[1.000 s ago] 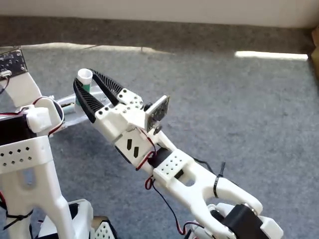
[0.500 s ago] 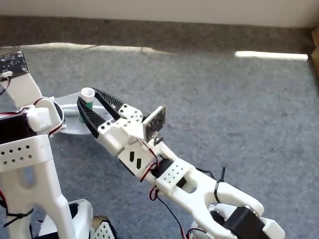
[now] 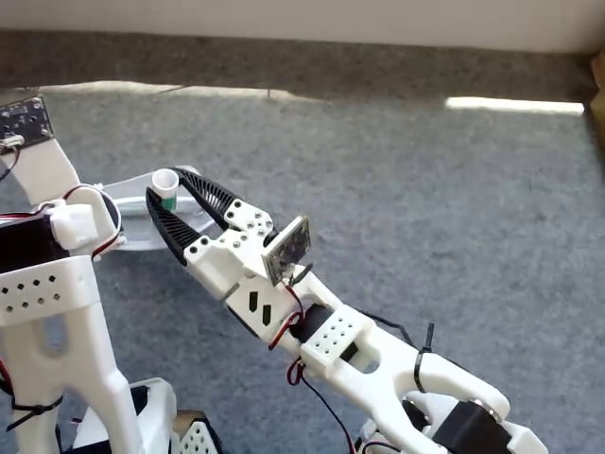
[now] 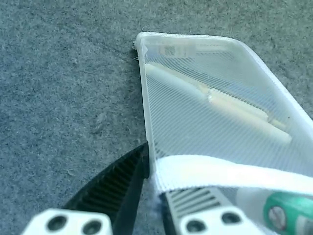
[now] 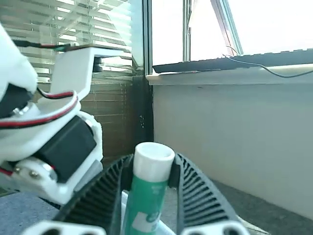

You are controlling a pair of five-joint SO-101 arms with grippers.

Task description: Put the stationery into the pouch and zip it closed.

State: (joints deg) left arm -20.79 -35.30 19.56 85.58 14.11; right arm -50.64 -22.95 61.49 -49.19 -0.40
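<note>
The pouch [image 4: 205, 98] is held up off the carpet [image 3: 425, 189], at the left of the high view, partly behind the left arm [image 3: 57, 284]. A long thin item [image 4: 220, 100] lies inside it. The left hand [image 4: 154, 186] grips the pouch's open edge. The glue stick [image 3: 166, 182] stands upright in the right hand [image 3: 165, 186], over that open end.

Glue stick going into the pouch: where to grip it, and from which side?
By the lower part of the white cap, fingers closing from opposite sides. The glue stick is a round tube standing upright; the right gripper holds it so, cap between its fingertips, bottom end free to go into the pouch.
</note>
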